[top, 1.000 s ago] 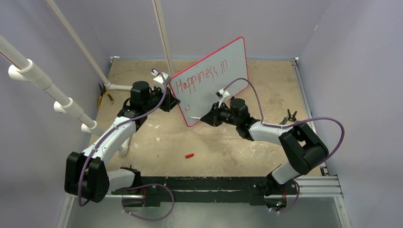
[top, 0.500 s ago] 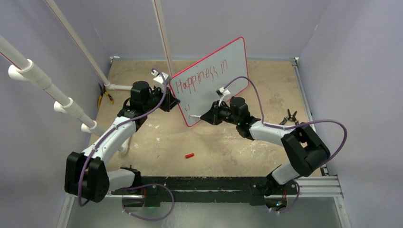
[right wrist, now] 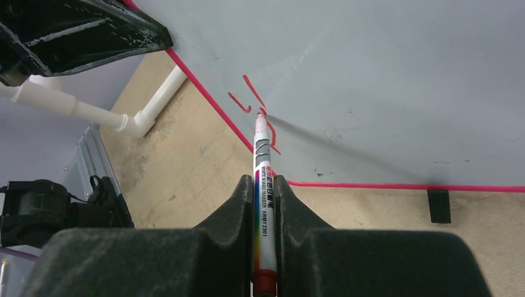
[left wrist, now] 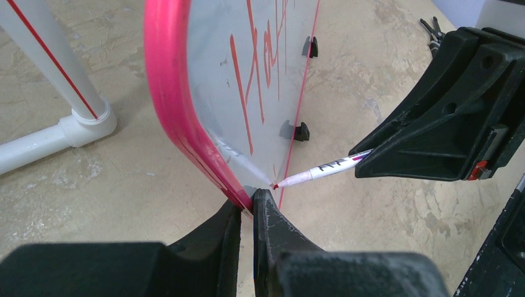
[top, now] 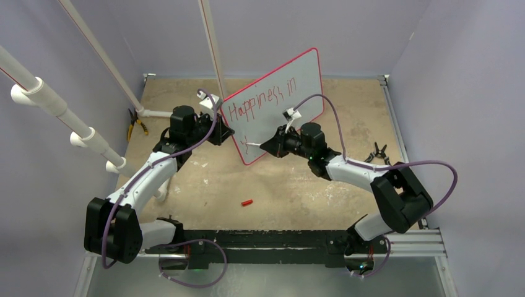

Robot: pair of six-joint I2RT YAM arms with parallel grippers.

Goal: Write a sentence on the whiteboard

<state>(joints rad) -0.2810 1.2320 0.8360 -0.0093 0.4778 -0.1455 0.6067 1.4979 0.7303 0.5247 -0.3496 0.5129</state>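
Red lettering, the sentence, is slanting across the whiteboard, which is standing raised and tilted near the middle of the table. The left gripper is pinching the whiteboard's left side, its jaws standing almost together on the edge. The right gripper is clamping a marker, and the tip is touching the whiteboard just beside the lower left corner, among a few red strokes beginning a second line. A small red cap is lying on the table, well apart.
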